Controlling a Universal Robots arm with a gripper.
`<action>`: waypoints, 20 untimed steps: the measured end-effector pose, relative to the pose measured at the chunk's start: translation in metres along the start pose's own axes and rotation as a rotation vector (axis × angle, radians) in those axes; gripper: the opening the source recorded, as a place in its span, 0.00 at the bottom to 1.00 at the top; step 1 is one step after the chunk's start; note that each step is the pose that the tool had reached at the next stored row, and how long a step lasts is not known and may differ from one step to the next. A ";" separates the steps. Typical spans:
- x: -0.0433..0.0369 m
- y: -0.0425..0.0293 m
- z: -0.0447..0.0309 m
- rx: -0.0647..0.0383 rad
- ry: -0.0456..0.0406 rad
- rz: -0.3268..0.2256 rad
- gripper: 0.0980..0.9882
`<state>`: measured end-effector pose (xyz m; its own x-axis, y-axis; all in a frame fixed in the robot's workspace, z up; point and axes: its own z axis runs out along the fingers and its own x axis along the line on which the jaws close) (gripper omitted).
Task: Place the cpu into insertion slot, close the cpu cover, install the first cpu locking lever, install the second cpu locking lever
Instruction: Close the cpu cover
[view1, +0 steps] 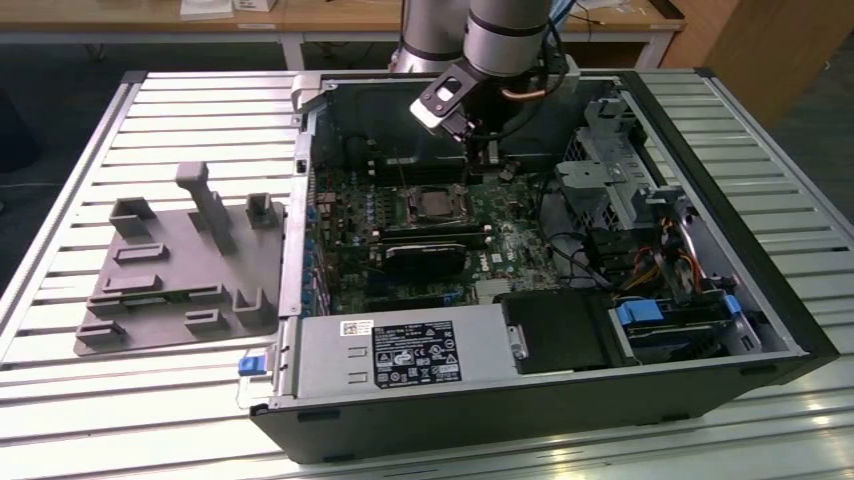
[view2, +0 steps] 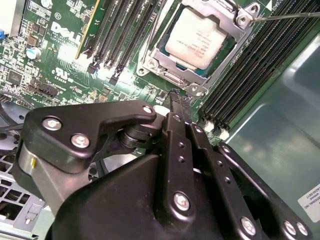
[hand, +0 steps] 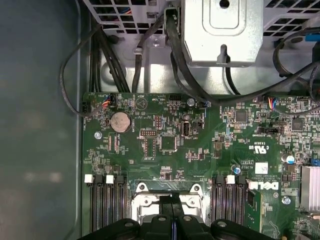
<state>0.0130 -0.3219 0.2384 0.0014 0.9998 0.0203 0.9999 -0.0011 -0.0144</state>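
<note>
The pincer (view2: 176, 97) has its two fingers pressed together with nothing between them, and its tip hangs just beside one corner of the insertion slot (view2: 192, 89). The cpu (view2: 200, 36) lies flat in that slot, with the cpu cover (view2: 243, 22) down around its edges. One thin wire lever (view2: 285, 16) runs off from a corner of the cover; it looks unlatched, though its far end is cut off. In the first wrist view the fingers hide most of the slot. Two banks of memory slots flank it, one (view2: 120, 35) on one side and one (view2: 250, 75) on the other. Past them on the green board (hand: 150, 165) sit one coin battery (hand: 120, 121) and a tangle of black cables (hand: 175, 55). In the exterior view one long black card (view1: 427, 252) lies just in front of the slot inside the open case (view1: 534, 425), and one grey fixture (view1: 174, 275) rests on the slatted table (view1: 107, 420) at the exterior view's left
</note>
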 end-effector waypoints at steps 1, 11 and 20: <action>0.0000 -0.0014 0.0001 -0.005 -0.0001 0.000 0.00; -0.0002 -0.0363 0.0063 -0.060 0.0001 -0.001 0.00; -0.0004 -0.0462 0.0152 -0.060 0.0001 -0.001 0.00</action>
<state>-0.0333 -0.3219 0.2239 0.0002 0.9998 0.0203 0.9990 -0.0011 0.0453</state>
